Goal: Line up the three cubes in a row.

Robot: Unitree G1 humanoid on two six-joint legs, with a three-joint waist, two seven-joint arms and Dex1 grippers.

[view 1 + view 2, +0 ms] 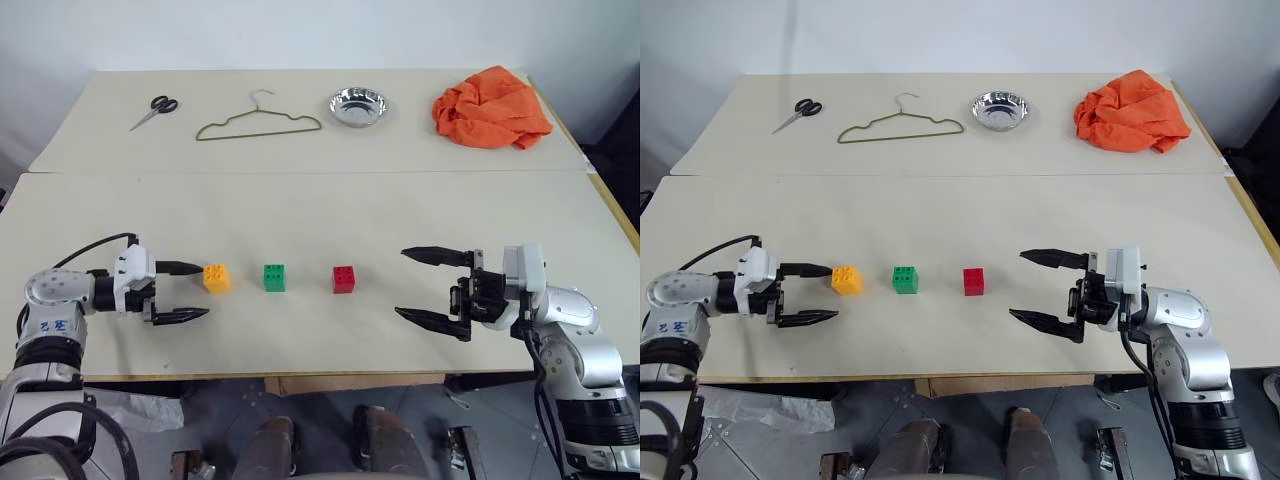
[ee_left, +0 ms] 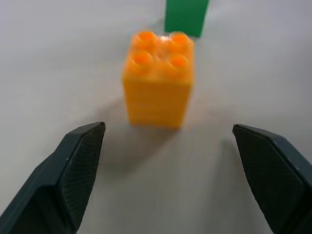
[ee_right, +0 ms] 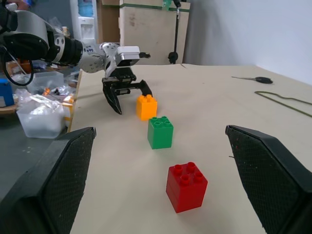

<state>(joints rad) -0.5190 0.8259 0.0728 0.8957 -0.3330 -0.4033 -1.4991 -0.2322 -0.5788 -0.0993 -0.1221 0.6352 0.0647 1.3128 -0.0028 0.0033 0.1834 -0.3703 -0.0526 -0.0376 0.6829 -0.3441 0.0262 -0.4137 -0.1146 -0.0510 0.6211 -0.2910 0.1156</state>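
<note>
The orange-yellow cube (image 1: 216,277), green cube (image 1: 274,277) and red cube (image 1: 344,279) sit in a row near the table's (image 1: 300,215) near edge. The left gripper (image 1: 184,291), jaws apart, is just short of the orange-yellow one; a careless advance could knock it askew. The right gripper (image 1: 432,288) gapes empty, well right of red, with open room between.

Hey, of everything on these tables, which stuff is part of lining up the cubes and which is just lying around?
Part of the job:
- orange-yellow cube
- green cube
- red cube

Just lying about, all on the far table:
- scissors
- wire hanger
- metal bowl
- orange cloth
</note>
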